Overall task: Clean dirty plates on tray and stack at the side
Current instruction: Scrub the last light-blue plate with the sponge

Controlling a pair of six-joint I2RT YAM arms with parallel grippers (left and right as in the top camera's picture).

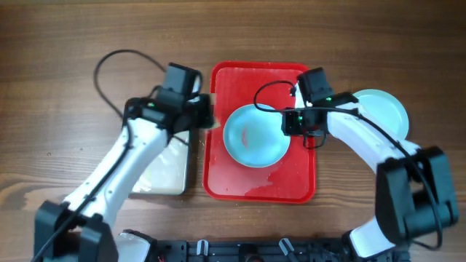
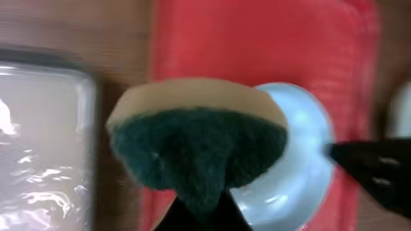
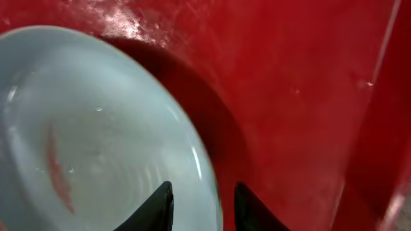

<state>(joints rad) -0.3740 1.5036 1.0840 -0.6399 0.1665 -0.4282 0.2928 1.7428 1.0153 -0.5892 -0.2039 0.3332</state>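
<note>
My large red rectangular plastic tray (image 1: 247, 80) holds one pale blue round plate (image 1: 251, 138) with a red smear (image 3: 58, 173). My right gripper (image 3: 200, 205) is closing on its right rim. My left gripper (image 2: 200, 219) pinches a green-and-cream sponge (image 2: 199, 141) over the tray's left edge. A second pale plate (image 1: 382, 109) lies to the right of the tray, and a black-rimmed cream tray (image 1: 171, 171) to its left.

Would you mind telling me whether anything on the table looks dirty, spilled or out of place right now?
The blue plate on the red tray carries a red smear, and the tray glistens with wet patches. The right gripper is closing on the plate's rim; the left gripper holds a sponge.
</note>
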